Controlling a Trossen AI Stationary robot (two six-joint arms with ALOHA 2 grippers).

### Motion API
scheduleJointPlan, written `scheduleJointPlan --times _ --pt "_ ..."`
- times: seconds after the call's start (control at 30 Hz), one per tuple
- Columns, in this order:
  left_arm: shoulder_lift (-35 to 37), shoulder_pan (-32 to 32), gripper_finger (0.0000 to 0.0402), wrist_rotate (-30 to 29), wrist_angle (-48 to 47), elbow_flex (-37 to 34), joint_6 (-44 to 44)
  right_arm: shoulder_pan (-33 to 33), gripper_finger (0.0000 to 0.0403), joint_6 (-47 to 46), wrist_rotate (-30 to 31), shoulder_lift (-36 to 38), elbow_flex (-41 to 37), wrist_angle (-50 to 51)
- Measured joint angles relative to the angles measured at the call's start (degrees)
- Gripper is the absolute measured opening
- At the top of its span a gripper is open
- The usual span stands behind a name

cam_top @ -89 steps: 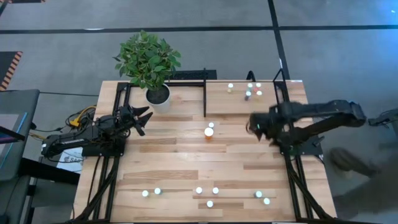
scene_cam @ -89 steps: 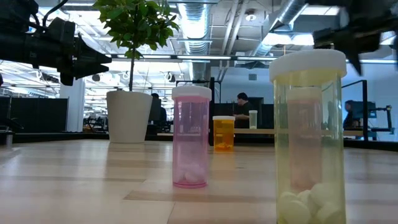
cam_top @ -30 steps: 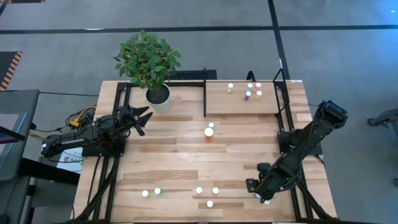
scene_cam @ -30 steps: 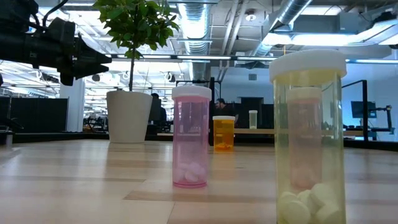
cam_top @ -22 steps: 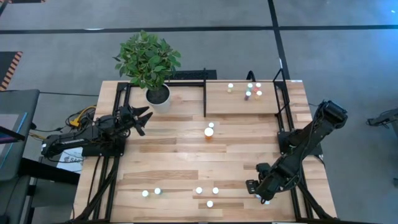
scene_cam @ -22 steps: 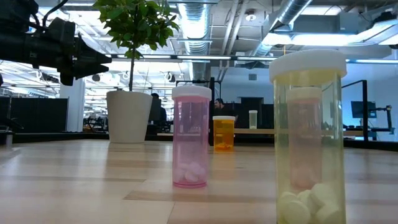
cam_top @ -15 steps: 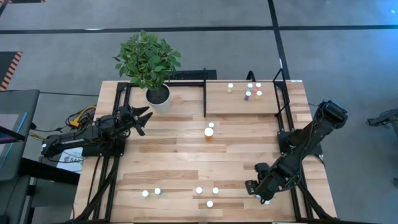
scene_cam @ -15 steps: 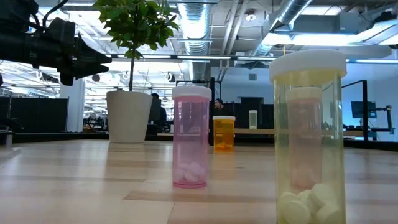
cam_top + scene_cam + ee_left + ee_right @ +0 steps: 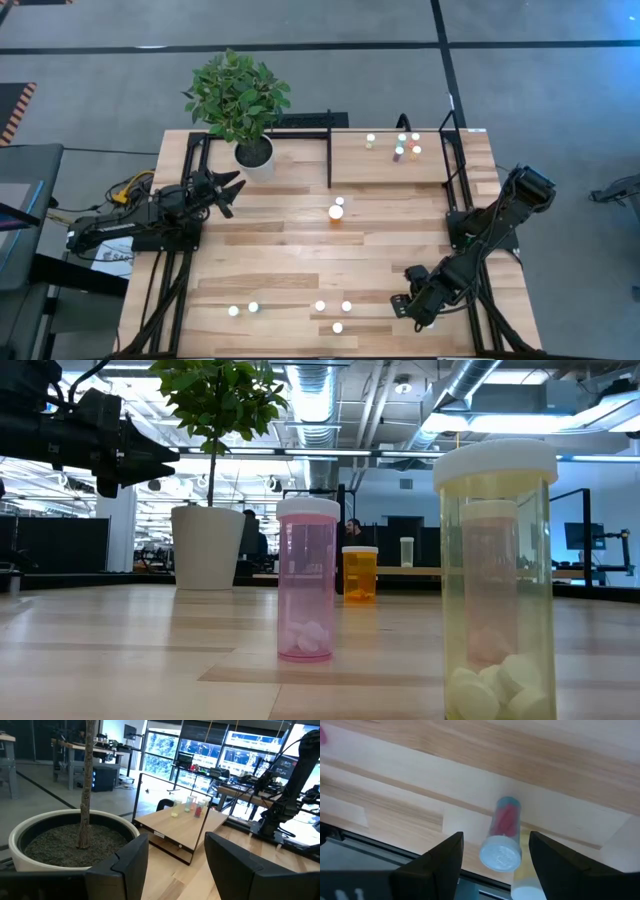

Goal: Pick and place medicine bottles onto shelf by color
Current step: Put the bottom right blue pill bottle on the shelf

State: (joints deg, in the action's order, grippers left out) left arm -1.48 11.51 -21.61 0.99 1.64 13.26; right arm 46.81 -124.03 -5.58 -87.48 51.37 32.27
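Observation:
My right gripper (image 9: 415,308) hovers open over the table's front right corner, pointing steeply down. In its wrist view a small white-capped bottle with pinkish-red contents (image 9: 502,836) stands on its base between and below the fingers, untouched. A yellowish bottle (image 9: 526,887) stands right beside it. Several more small bottles (image 9: 320,306) stand along the front edge. A larger orange bottle (image 9: 335,212) stands mid-table. The shelf (image 9: 388,170) at the back right carries several bottles (image 9: 402,146). My left gripper (image 9: 228,188) waits open and level beside the plant pot.
A white plant pot (image 9: 254,155) with a leafy plant stands at the back left, close before my left gripper (image 9: 177,860). Black frame bars (image 9: 329,150) edge the shelf. In the low view a pink bottle (image 9: 307,580) and a yellowish one (image 9: 497,580) stand nearest.
My right gripper has turned a good deal, above the two front-right bottles. The bottles have not moved.

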Motion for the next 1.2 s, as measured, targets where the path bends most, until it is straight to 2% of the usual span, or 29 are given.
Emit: scheduleJointPlan --times 0.37,0.8,1.2 --pt "0.00 -0.01 0.0181 0.02 0.00 -0.01 0.00 0.68 0.0244 -1.53 -1.25 -2.97 0.00 -1.46" --pt "0.00 -0.02 0.0181 0.02 0.00 -0.01 0.00 0.31 0.0158 -1.57 -1.37 -2.41 0.00 -2.75" --pt "0.00 -0.01 0.0181 0.05 0.00 0.00 -0.02 -3.05 0.0133 -1.62 -3.43 -1.08 0.04 -0.04"
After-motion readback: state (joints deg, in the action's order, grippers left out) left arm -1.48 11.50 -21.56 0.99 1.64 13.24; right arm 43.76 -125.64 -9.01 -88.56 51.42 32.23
